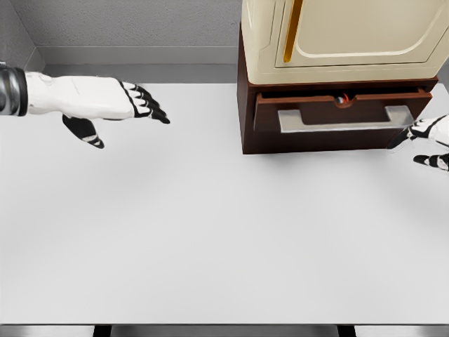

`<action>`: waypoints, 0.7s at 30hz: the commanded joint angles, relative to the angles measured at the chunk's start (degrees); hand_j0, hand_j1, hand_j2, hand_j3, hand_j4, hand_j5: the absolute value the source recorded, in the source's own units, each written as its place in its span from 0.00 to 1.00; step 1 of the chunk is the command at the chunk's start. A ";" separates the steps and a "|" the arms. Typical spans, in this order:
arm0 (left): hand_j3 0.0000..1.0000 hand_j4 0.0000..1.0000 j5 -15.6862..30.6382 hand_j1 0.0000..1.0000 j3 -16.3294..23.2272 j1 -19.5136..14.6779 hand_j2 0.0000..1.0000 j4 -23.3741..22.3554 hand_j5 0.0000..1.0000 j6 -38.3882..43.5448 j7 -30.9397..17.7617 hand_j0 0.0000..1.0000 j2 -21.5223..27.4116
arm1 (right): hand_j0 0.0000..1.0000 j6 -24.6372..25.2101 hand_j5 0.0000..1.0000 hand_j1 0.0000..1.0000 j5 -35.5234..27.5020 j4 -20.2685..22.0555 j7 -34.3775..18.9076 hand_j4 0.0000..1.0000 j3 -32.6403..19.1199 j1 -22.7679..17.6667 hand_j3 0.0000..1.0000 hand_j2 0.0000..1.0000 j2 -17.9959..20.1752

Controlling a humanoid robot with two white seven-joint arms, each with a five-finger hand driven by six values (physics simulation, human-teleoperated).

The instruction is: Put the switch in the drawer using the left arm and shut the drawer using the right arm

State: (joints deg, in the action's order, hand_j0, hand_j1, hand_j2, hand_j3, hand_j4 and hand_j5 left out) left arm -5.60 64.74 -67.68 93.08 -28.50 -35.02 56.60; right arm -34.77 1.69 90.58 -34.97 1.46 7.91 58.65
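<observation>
In the head view, a dark brown cabinet (245, 105) is seen at the far right of the white desk (210, 239), with a cream appliance (337, 35) set on top. Its drawer (337, 116) is pulled out only slightly, and a small red and dark object, judged to be the switch (342, 100), is glimpsed inside at the gap above the drawer front. The left hand (130, 102) is held over the far left of the desk, well apart from the cabinet, its fingers relaxed and nothing grasped. The right hand (428, 133) is seen at the right edge, just beside the end of the silver handle (337, 119), fingers loose and empty. The placing step is judged done; closing is in hand, and a push on the drawer front toward the cabinet is called for next.
</observation>
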 commanded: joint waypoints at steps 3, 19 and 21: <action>1.00 1.00 -0.90 1.00 0.73 0.09 1.00 -0.09 1.00 -2.97 0.02 1.00 0.00 | 0.65 -0.23 0.65 0.65 0.94 -1.11 -0.03 0.65 3.82 1.49 0.65 0.65 -1.08; 1.00 1.00 -0.99 1.00 1.09 0.18 1.00 -0.09 1.00 -3.23 0.02 1.00 0.00 | 0.65 -0.23 0.65 0.65 1.91 -9.46 -0.03 0.65 11.90 11.43 0.65 0.65 -3.63; 1.00 1.00 -0.99 1.00 1.09 0.18 1.00 -0.09 1.00 -3.23 0.02 1.00 0.09 | 0.65 -0.23 0.65 0.65 1.91 -9.55 -0.03 0.65 11.90 11.87 0.65 0.65 -4.07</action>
State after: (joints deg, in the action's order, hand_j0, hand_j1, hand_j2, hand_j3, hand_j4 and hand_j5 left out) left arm -6.80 65.86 -67.50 93.03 -31.83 -35.02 56.69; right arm -34.87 2.57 81.88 -36.19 12.87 19.78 54.97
